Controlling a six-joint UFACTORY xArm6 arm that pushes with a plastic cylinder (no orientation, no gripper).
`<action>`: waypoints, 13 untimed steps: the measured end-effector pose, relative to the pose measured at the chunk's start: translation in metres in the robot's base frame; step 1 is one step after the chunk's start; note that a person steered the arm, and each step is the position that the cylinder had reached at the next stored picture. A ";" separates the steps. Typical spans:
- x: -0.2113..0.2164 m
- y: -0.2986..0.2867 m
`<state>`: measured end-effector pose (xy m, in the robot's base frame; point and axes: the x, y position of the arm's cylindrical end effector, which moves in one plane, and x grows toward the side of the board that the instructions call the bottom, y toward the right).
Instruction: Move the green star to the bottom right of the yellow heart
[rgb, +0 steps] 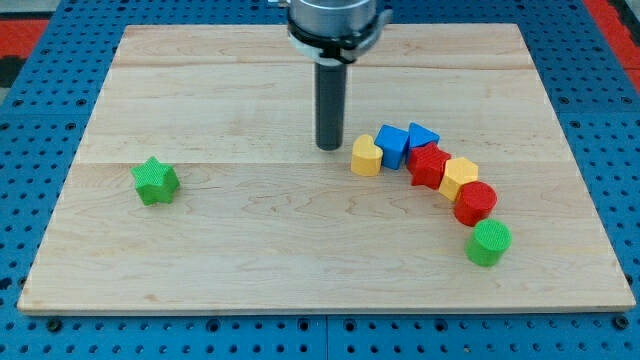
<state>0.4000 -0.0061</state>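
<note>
A pale wooden table (250, 250) lies on a blue perforated base, with red showing at the view's top corners. The green star (155, 181) sits alone near the table's left edge, flat and well apart from everything else. The yellow heart (366, 157) lies right of centre, heading a curved chain: blue cube (392, 145), blue triangle (422, 136), red star (430, 165), yellow hexagon (459, 177), red cylinder (475, 202), green cylinder (489, 243). My tip (329, 147) stands just left of the heart; no claw shows, only a rod.
</note>
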 end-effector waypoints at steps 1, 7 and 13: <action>-0.040 -0.064; 0.094 -0.151; 0.120 -0.064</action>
<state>0.5201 -0.0698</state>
